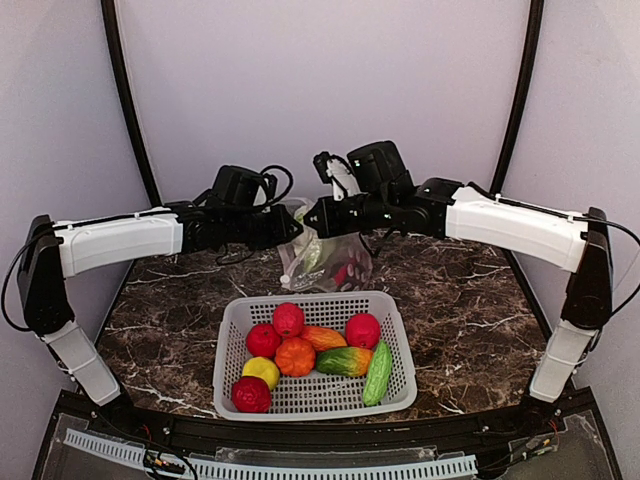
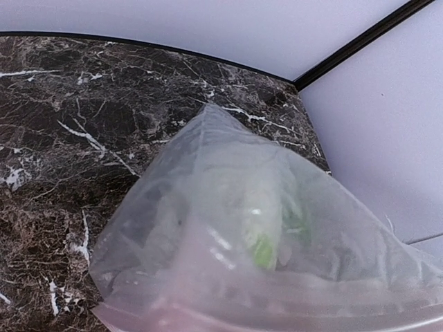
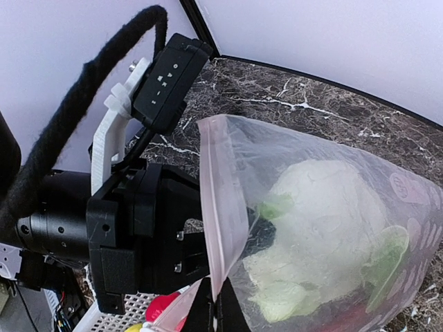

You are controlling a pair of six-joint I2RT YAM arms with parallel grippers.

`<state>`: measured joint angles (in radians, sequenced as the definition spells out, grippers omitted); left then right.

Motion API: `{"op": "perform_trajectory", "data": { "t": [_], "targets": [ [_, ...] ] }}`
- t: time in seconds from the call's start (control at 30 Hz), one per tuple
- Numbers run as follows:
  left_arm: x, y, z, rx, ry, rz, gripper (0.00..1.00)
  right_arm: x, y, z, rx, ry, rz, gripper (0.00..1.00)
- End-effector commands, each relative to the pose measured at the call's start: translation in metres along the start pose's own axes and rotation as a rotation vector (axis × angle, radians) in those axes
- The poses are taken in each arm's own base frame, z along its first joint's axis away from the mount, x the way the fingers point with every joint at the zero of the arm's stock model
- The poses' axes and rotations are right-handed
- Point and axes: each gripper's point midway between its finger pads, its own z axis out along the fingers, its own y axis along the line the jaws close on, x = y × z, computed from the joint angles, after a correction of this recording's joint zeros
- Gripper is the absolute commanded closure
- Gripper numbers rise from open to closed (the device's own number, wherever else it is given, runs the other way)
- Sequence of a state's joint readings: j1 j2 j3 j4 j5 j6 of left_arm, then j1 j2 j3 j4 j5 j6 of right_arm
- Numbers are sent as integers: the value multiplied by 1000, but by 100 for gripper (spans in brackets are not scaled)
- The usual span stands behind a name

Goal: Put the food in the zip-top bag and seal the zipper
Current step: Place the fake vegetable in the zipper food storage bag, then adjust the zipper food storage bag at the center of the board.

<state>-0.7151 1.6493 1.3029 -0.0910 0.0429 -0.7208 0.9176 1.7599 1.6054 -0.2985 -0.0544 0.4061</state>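
One clear crinkly bag, lumpy cauliflower (w/in)

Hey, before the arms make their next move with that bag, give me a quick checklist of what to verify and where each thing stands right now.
1. Left gripper holding the bag: not ok, its fingers reach into the bag's open mouth.
2. Right gripper holding the bag: cannot tell, its fingers are hidden at the bag's edge.
3. Cauliflower inside the bag: ok.
4. All toy food bagged: not ok, several pieces lie in the basket.
5. Zipper sealed: not ok, the mouth is open.
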Motion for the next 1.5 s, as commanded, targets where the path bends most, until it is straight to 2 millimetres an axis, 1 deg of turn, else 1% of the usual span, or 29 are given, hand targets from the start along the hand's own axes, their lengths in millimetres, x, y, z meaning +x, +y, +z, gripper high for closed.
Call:
{"op": "perform_trajectory", "data": {
  "t": [0.0, 0.03, 0.07, 0.1, 0.13, 0.17, 0.2, 0.23, 0.27, 0.3, 0.33, 0.37, 0.4, 0.5, 0.53, 0.57, 0.6, 0.63, 0.67, 0.7, 0.73, 0.77, 0.8, 0.83, 0.97, 1.1, 1.2, 1.33, 1.47],
  "targets": [
    [-8, -14, -16, 69, -19, 38, 75, -4, -4, -4, 38, -29, 38, 100],
    [-8, -20, -18, 95, -12, 56, 70, -3, -7, -4, 42, -26, 47, 100],
    [-10, -25, -24, 117, -15, 66, 63, -3, -8, -4, 46, -25, 57, 100],
    [-8, -32, -28, 150, -5, 81, 60, -4, -12, -6, 59, -31, 66, 100],
    [-9, -37, -36, 175, -8, 92, 52, -4, -16, -6, 73, -34, 71, 100],
    [-5, -43, -40, 210, 7, 105, 49, -4, -18, -6, 77, -35, 77, 100],
    [-8, -49, -51, 238, -1, 113, 44, -5, -19, -7, 81, -38, 82, 100],
    [-2, -51, -55, 262, 18, 121, 43, -5, -21, -7, 85, -38, 87, 100],
    [-4, -56, -66, 284, 10, 126, 40, -5, -23, -7, 88, -39, 89, 100],
    [3, -54, -69, 289, 29, 127, 39, -6, -24, -8, 91, -41, 92, 100],
    [1, -57, -80, 303, 17, 131, 38, -6, -26, -8, 95, -43, 94, 100],
    [5, -54, -88, 296, 24, 130, 38, -8, -27, -10, 98, -47, 96, 100],
    [7, -51, -92, 287, 26, 128, 38, -8, -28, -10, 100, -48, 97, 100],
    [22, -26, -100, 206, 49, 105, 37, -11, -29, -12, 102, -55, 99, 100],
    [26, -19, -99, 190, 57, 89, 36, -12, -29, -12, 101, -57, 100, 100],
    [34, -10, -97, 172, 78, 75, 36, -12, -30, -13, 102, -58, 101, 100],
    [38, -7, -95, 175, 86, 51, 36, -13, -30, -13, 103, -61, 102, 100],
    [48, 2, -91, 162, 109, 34, 36, -14, -30, -13, 103, -62, 104, 100],
    [49, 1, -89, 179, 107, 11, 36, -15, -29, -14, 100, -63, 104, 100],
    [57, 8, -85, 171, 122, -4, 38, -15, -29, -15, 99, -65, 103, 100],
    [57, 7, -83, 185, 117, -25, 38, -15, -29, -15, 99, -65, 106, 100],
    [63, 12, -79, 178, 128, -36, 40, -16, -29, -15, 98, -66, 106, 100],
    [62, 11, -78, 188, 119, -51, 41, -17, -29, -16, 98, -69, 106, 100],
    [67, 16, -73, 176, 131, -63, 44, -16, -29, -15, 98, -67, 108, 100],
    [73, 26, -57, 172, 128, -107, 51, -17, -28, -16, 94, -69, 113, 100],
    [71, 32, -41, 180, 120, -145, 56, -16, -28, -16, 89, -68, 114, 100],
    [66, 33, -31, 186, 107, -152, 58, -15, -28, -16, 89, -67, 115, 100],
    [64, 43, -16, 147, 111, -164, 62, -15, -27, -15, 84, -65, 114, 100],
    [65, 50, -4, 119, 122, -167, 62, -15, -27, -15, 82, -65, 111, 100]
  ]
}}
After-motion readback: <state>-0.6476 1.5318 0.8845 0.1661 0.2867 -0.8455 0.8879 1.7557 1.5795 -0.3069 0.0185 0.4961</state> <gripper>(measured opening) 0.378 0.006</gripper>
